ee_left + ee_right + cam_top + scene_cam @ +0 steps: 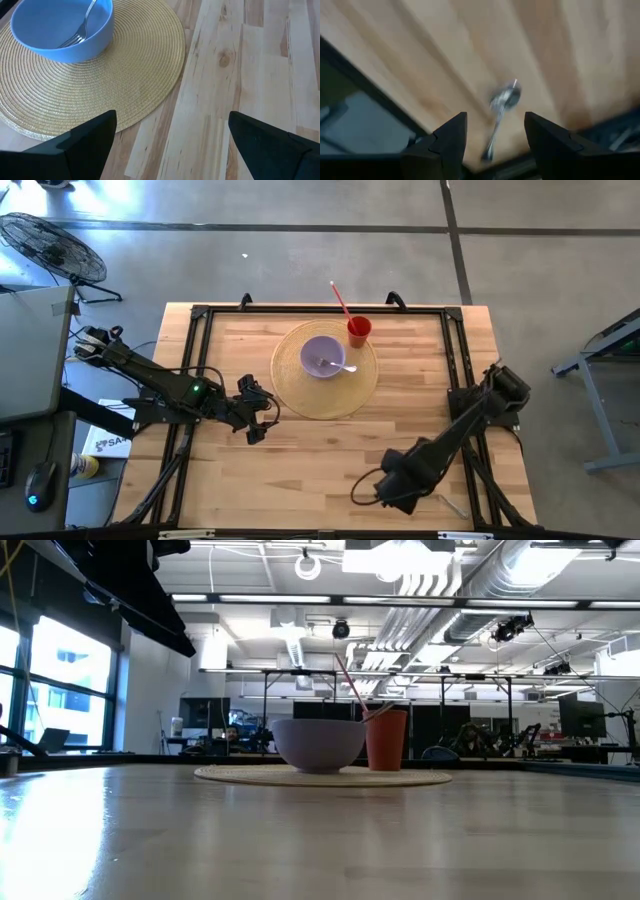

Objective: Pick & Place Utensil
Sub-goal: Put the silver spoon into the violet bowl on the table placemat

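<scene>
From above, the right gripper [385, 492] is seen low over the near right part of the table [300, 460], just beside a thin spoon [452, 505] that lies near the table's near right corner; the step in hand is judged to be the reach for this utensil, with nothing lifted yet. The left gripper [255, 420] is held near the left edge of the round woven placemat [290, 395], on which a bowl [323, 358] with a fork [338, 366] in it and a red cup [359, 331] with a straw are set. At table height, the bowl [318, 745] and cup [386, 740] are shown on the mat; the spoon is not visible there. In the left wrist view, the left fingers [85, 142] are spread wide over bare wood beside the mat, empty. In the right wrist view, the spoon [501, 107] is seen blurred between the parted right fingers [445, 142], bowl end away from the table edge, handle running toward that edge. It appears slim, metallic and flat on the wood. For the next move, a descent centred on the handle is probably called for, then a firm closing, since so thin a piece may slip.
</scene>
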Robot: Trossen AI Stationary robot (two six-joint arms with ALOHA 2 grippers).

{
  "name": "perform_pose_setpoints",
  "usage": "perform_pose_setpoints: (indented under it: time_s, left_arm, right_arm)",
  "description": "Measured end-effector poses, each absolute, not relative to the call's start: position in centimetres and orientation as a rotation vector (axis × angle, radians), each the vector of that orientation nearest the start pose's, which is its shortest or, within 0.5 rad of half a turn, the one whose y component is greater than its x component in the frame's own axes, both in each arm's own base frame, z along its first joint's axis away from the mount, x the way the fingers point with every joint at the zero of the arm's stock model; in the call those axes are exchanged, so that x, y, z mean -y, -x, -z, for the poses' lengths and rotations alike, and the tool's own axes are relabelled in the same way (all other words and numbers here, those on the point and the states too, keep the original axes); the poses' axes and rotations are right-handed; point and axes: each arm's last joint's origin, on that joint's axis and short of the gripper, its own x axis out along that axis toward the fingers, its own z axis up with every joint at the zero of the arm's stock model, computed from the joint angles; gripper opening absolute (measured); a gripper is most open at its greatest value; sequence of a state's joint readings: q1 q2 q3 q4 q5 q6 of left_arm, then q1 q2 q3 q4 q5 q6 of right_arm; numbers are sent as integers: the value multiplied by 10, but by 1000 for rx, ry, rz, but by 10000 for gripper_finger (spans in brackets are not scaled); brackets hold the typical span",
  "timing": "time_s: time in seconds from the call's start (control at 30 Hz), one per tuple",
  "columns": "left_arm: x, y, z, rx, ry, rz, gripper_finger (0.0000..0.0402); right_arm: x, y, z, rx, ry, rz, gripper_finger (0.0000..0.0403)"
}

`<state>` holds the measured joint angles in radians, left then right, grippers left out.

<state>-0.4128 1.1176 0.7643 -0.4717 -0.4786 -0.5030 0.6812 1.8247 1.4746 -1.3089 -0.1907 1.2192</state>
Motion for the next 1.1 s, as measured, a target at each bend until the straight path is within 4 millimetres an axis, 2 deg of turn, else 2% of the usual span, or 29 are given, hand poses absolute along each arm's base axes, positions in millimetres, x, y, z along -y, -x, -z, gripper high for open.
perform_pose_setpoints:
  time_s: [0.17,0.33,0.53,0.67,0.8,1.0,1.1]
  left_arm:
    - [75,-205,-244,-702,124,-244,378]
    - [75,-205,-244,-702,124,-244,378]
    - [75,-206,-244,-701,125,-244,378]
    - [75,-206,-244,-702,124,-244,378]
    - [75,-206,-244,-701,125,-244,378]
    - [75,-206,-244,-702,124,-244,378]
    - [75,-206,-244,-702,125,-244,378]
  right_arm:
    - [-221,-248,-220,-1901,-501,434,193]
    - [-217,-238,-211,-2032,-498,486,192]
    - [-207,-214,-174,-2164,-575,481,192]
    - [-204,-209,-158,-2128,-652,440,192]
    - [-211,-210,-150,-2076,-736,357,192]
    - [-216,-192,-129,-2073,-743,367,192]
    - [-217,-189,-120,-2032,-778,350,192]
